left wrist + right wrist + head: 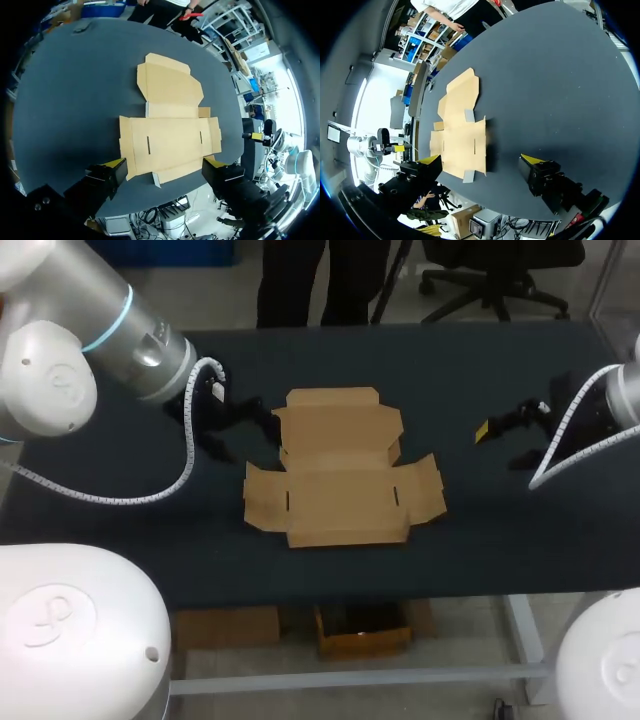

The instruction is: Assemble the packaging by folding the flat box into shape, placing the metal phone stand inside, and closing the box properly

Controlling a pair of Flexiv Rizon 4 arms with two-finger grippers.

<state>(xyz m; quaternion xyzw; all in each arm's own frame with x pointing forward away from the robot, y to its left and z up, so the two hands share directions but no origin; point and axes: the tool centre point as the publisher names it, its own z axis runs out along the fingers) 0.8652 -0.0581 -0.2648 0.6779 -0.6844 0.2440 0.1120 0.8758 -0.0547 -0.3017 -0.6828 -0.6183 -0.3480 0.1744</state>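
The left gripper [164, 162] and right gripper [482, 160] both gape empty either side of the flat cardboard box [340, 475], unfolded on the table [500, 540]; pushing one flap unbraced would likely skid the sheet instead of creasing it.

I can read no text, number or label on my counter [500, 540] or on the flat cardboard box [340, 502]. The only signs are embossed emblems [48, 620] on both my arms, with no legible letters.
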